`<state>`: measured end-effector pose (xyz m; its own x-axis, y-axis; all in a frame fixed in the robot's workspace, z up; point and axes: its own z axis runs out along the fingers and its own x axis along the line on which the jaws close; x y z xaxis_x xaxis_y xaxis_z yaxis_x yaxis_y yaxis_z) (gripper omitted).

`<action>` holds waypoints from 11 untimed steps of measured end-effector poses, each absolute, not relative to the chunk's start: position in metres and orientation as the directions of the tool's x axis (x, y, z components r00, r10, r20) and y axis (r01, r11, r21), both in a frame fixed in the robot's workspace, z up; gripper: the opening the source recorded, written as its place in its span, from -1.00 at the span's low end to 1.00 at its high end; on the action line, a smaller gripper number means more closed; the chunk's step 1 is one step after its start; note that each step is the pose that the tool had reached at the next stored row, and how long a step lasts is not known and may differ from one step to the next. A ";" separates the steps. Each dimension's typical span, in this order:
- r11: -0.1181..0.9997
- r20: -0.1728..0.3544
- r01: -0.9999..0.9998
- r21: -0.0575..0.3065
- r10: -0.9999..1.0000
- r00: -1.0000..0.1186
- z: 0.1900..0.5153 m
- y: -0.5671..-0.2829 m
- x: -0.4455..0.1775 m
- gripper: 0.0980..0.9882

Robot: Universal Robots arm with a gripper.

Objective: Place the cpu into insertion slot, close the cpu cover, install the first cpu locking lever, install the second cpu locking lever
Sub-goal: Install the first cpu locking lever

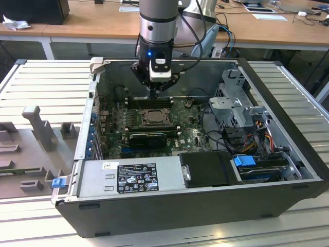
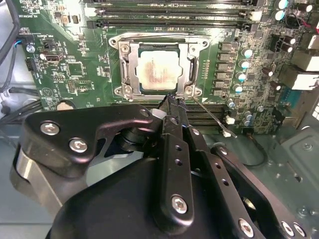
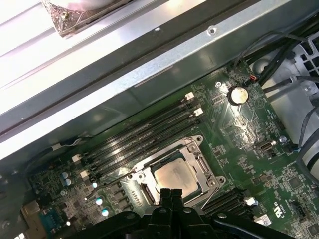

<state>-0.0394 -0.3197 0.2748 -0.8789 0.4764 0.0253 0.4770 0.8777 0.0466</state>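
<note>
Pale wooden desks [image 1: 92, 20] run across the back of the room, and in front of them a grey ribbed metal table [image 1: 41, 82] carries an open computer case [image 1: 205, 206] lying on its side, with grey moulded fixtures [image 1: 36, 123] at the exterior view's left. The arm reaches down into the case, and the claw [image 1: 156, 92] hangs low over the green motherboard [image 2: 65, 74]. In both wrist views the claw [image 2: 174, 99] [image 3: 172, 191] has its black fingers pressed together with nothing between them, the tips right at one corner of the insertion slot [image 2: 123, 90]. Whether they touch the metal there cannot be told. The cpu [image 2: 159, 69] [image 3: 174, 174] lies flat in the slot, its pale top showing through the cut-out of the cpu cover [image 2: 130, 62], which lies down over it. Just beside the fingertips a thin wire lever [image 2: 214, 117] slants away from the socket corner across the board. Beyond the socket run the long black memory slots [image 3: 144, 134], and a round coin battery [image 3: 237, 94] sits farther off.
</note>
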 end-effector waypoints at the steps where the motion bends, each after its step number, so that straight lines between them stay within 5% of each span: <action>1: 0.880 0.025 0.473 0.047 0.472 -0.881 0.275 -0.320 -0.039 -0.98; 11: 0.897 0.025 0.439 0.047 0.439 -0.898 0.275 -0.320 -0.039 -0.98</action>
